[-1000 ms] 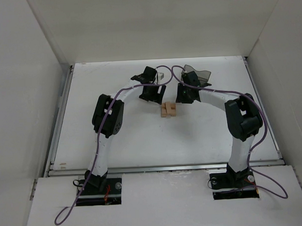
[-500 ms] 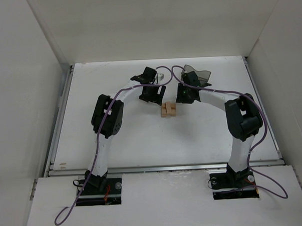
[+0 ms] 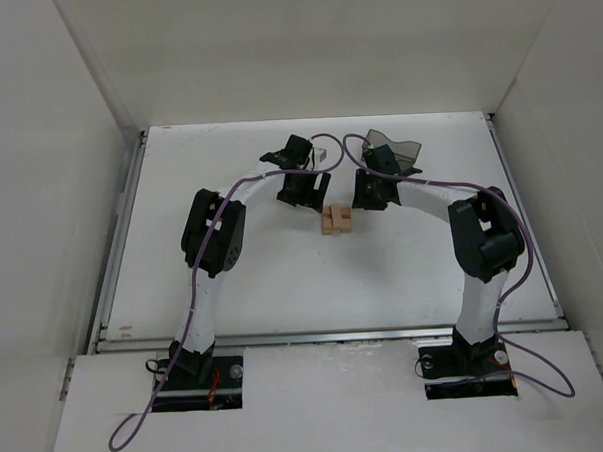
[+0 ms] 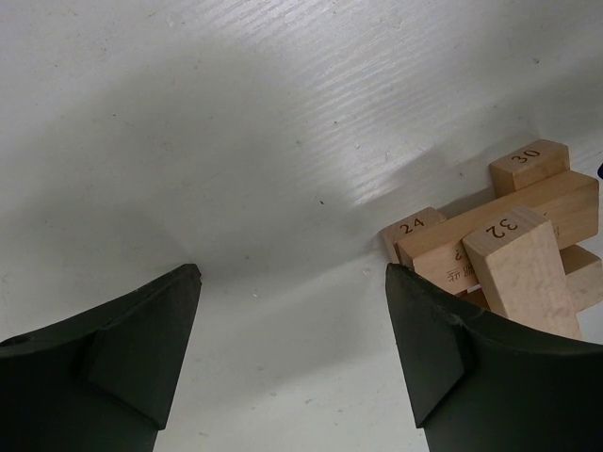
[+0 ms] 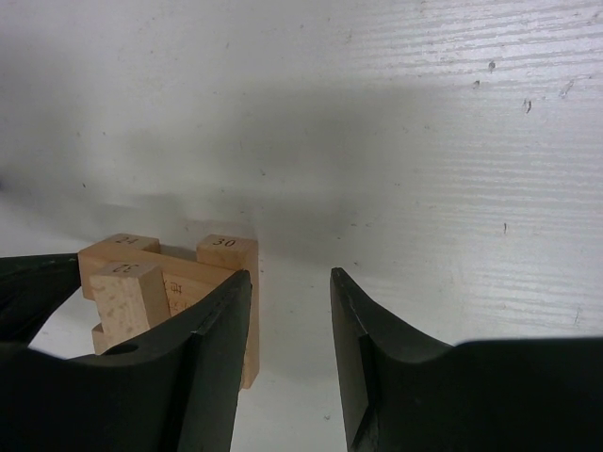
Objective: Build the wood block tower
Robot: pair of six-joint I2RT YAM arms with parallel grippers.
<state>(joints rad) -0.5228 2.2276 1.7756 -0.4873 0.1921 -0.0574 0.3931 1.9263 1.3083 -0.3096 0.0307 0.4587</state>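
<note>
**Both jaws spread and empty beside the tower**

The tower (image 3: 336,221) stands on the desk (image 3: 284,287) about midway between the left and right edges, a little nearer the far edge than the near one. It is a small stack of tan blocks laid crosswise in layers. In the left wrist view three bar ends show burnt-in numbers: 24 (image 4: 413,227) and 30 (image 4: 529,161) low down, with a long bar (image 4: 528,226) lying across them. The bar marked 32 (image 4: 520,268) sits on top, crosswise to that long bar.

The left arm (image 3: 217,230) reaches in from the near left corner. The left jaws hang just left of the tower and towards the far edge from it. They are spread wide, with only bare desk between them. The tower lies outside that gap, beside the right-hand jaw and partly hidden by it.

The right arm (image 3: 482,238) curves in from the near right corner. The right jaws sit just right of the tower, also on its far side. They are parted by a narrower gap and grip nothing. In the right wrist view the tower (image 5: 170,282) stands to the left of the gap, partly behind the left-hand jaw. Whether that jaw touches it cannot be told.

A dark grey see-through piece is fixed to the right wrist.
</note>
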